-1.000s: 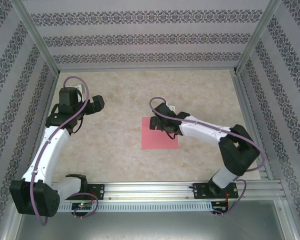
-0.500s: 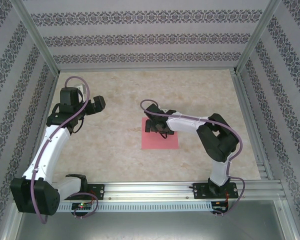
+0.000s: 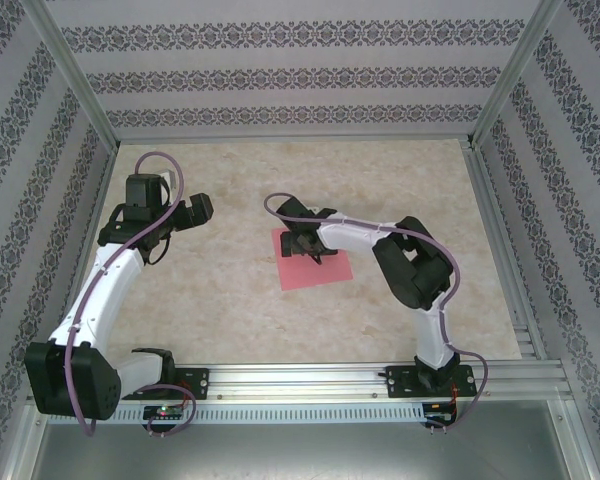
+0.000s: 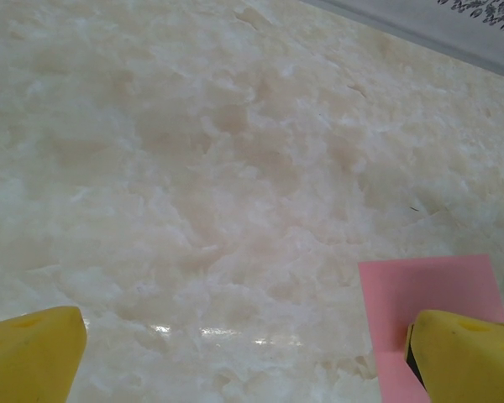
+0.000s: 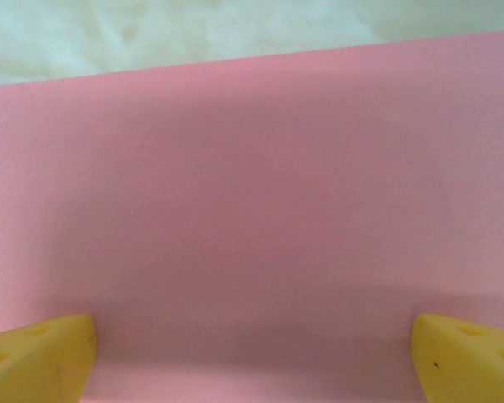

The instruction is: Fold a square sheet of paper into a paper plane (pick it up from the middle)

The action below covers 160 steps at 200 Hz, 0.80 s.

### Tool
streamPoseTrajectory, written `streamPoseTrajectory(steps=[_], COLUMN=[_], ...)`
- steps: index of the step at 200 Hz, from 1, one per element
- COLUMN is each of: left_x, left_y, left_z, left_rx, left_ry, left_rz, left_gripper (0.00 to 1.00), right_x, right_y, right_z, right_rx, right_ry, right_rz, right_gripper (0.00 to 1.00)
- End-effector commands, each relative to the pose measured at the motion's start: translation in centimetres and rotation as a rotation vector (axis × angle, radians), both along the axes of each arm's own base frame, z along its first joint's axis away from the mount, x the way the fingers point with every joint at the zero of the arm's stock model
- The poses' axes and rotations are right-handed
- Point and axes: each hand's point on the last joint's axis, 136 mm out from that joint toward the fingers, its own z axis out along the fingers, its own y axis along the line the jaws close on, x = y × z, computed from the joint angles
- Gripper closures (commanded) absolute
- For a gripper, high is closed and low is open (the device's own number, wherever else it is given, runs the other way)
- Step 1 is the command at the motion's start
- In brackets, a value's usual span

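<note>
You're at the pickup: the sheet (image 3: 325, 272) lies flat and unfolded near the middle of the bench (image 3: 220, 310), turned slightly askew. Your right arm (image 3: 365, 232) reaches across it, and the right jaws sit low over its far half, spread wide with nothing between them. In the right wrist view both pads (image 5: 34, 353) flank plain pink paper, and the sheet's far edge runs just ahead.

The left arm (image 3: 110, 270) hovers over bare bench, well to the left of the sheet. The left jaws are released and empty, with a corner of the sheet showing beside the right-hand pad in that view.

Next, I'd judge, you need to centre the right jaws, press the pads onto the paper and close so that it buckles into a ridge you can lift. Flat paper gives no edge to grip there.

There's open bench on every side of the sheet, which is well clear of the walls (image 3: 280, 75) and the near rail.
</note>
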Motion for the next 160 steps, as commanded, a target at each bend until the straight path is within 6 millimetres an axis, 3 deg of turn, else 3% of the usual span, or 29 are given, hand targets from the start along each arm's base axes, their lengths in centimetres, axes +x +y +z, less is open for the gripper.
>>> streamPoseTrajectory(steps=[1, 25, 48, 78, 160], left_x=[0.1, 0.0, 0.0, 0.0, 0.1], left_y=[-0.7, -0.8, -1.1, -1.2, -1.3], left_z=[0.3, 0.3, 0.3, -0.1, -0.4], left_rx=[-0.012, -0.019, -0.033, -0.039, -0.039], left_ry=[-0.012, -0.009, -0.007, 0.005, 0.019], left_rz=[-0.028, -0.034, -0.044, -0.046, -0.05], left_gripper=[0.0, 0.0, 0.0, 0.0, 0.0], right_x=[-0.2, -1.2, -2.2, -2.4, -1.6], right_y=[0.0, 0.3, 0.0, -1.0, -0.4], right_z=[0.0, 4.4, 5.9, 4.3, 1.0], right_rx=[-0.012, 0.033, 0.034, -0.046, -0.06], right_ry=[0.063, 0.094, 0.127, 0.185, 0.267], right_rz=[0.042, 0.061, 0.093, 0.105, 0.13], right_gripper=[0.05, 0.02, 0.02, 0.02, 0.02])
